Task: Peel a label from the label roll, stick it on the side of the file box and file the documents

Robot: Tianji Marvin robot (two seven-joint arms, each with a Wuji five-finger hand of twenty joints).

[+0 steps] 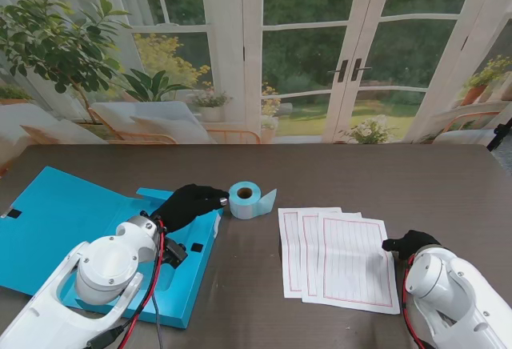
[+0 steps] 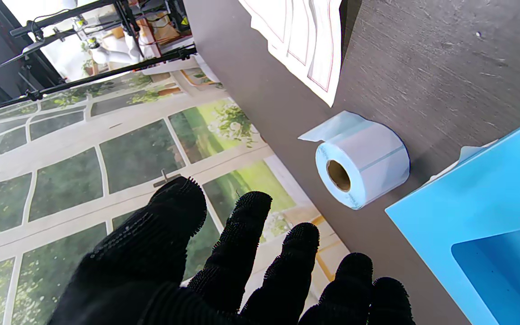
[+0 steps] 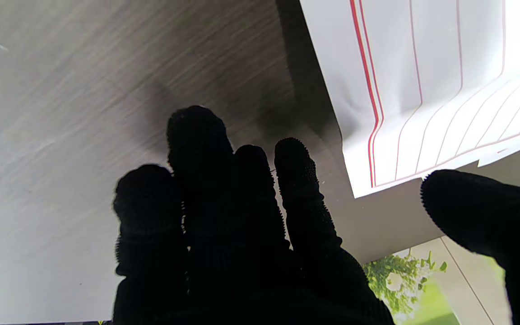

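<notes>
Label roll (image 1: pixel 246 199) lay on the bench (image 1: pixel 360 181) with the empty, spread-fingered left hand (image 1: pixel 187 204) just beside it, the documents still needing to be filed.

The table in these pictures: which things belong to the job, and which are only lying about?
For the job:
- pale blue roll of paper labels
- bright blue plastic file box, lying open
- white sheets with red ruled lines
- left hand, open, beside the roll
- right hand, mostly shut, by the sheets

Lying about:
- nothing that I can make out on the dark wooden table
</notes>
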